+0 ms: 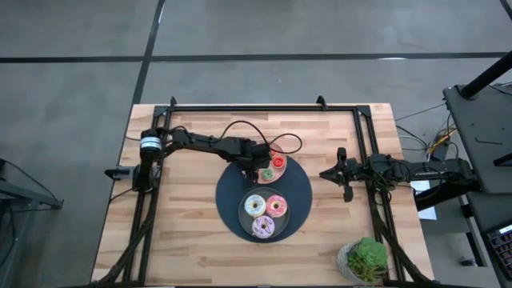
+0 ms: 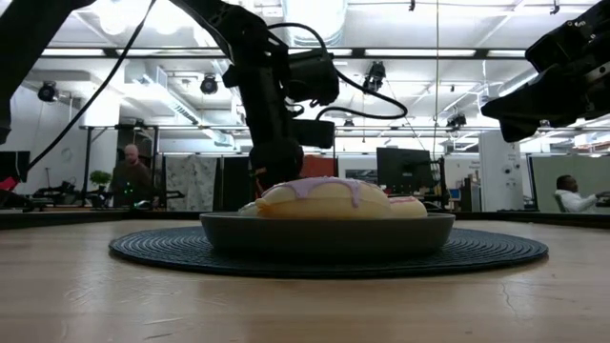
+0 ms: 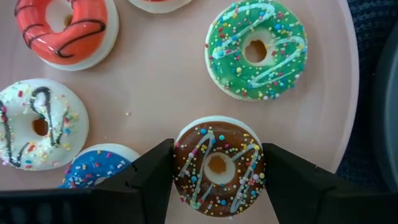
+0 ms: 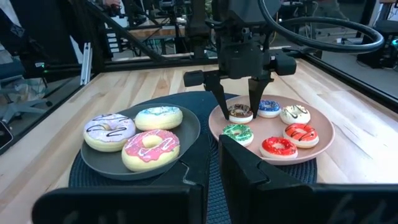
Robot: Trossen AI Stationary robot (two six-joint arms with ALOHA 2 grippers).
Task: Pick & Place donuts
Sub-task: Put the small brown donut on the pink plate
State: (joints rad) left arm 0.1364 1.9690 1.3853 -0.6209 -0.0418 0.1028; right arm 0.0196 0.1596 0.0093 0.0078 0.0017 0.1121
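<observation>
On the pale pink plate (image 3: 161, 74): a brown donut (image 3: 219, 165) with white zigzag icing and coloured sprinkles, a green donut (image 3: 256, 50) with white drizzle and sprinkles, a red donut (image 3: 66, 28) striped in black, a white donut (image 3: 38, 123) with black lines and sprinkles, and a blue sprinkled donut (image 3: 93, 167). On the dark grey plate (image 4: 189, 134): a pink donut (image 4: 151, 149), a lilac donut (image 4: 109, 132) and a white, blue-speckled donut (image 4: 159, 117). The mat (image 1: 232, 188) is dark blue-black, the table (image 1: 192, 232) light wood, the left claw (image 3: 217, 180) black.

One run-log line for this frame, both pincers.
left pincer: closed around small brown sprinkled toy donut on round pink plate | right pincer: waiting at table's right, closed, empty
</observation>
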